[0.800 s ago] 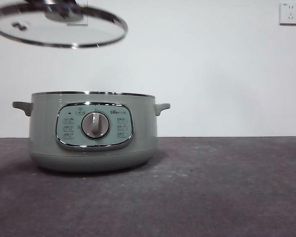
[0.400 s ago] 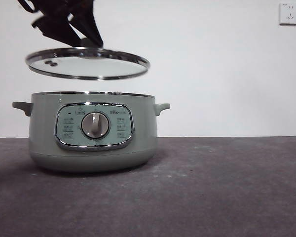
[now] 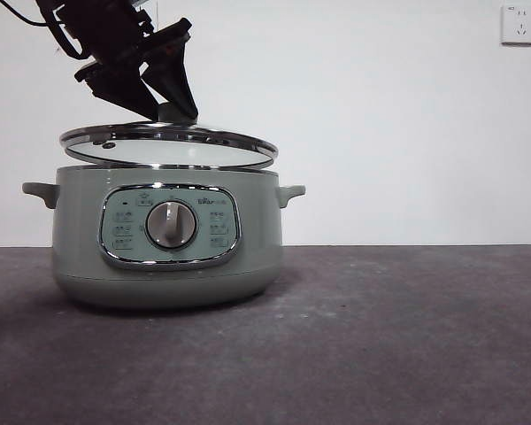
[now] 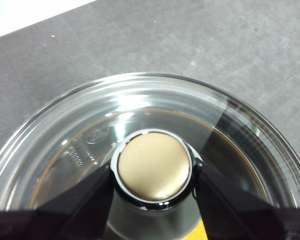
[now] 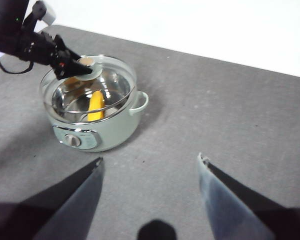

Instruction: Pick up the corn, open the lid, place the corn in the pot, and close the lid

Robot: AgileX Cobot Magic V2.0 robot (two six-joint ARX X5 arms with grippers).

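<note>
The left tool [image 4: 152, 182] grips the knob [image 4: 154, 166] of the lid [image 3: 168, 148], one black jaw pressed to each side of it. In the front view this tool [image 3: 164, 111] comes down from the upper left, and the lid hangs just above the pot [image 3: 165, 235], slightly tilted. Its edge toward the arm sits a little higher, and the far edge is close to or touching the pot's rim; which of the two cannot be told.

The right tool [image 5: 150, 170] waits well back over the bench [image 5: 215, 120], its jaws spread wide and holding nothing.

By my judgement the task is nearly finished. The corn [image 5: 95, 106] already lies inside the pot, so picking it up, opening the lid and placing the corn are done. What remains is to seat the lid flat on the rim and let go of the knob.

The right wrist view best shows the corn, seen through the glass from above. The front view hides it behind the pot wall but shows the lid's tilt. The left wrist view alone shows the grip on the knob clearly.
</note>
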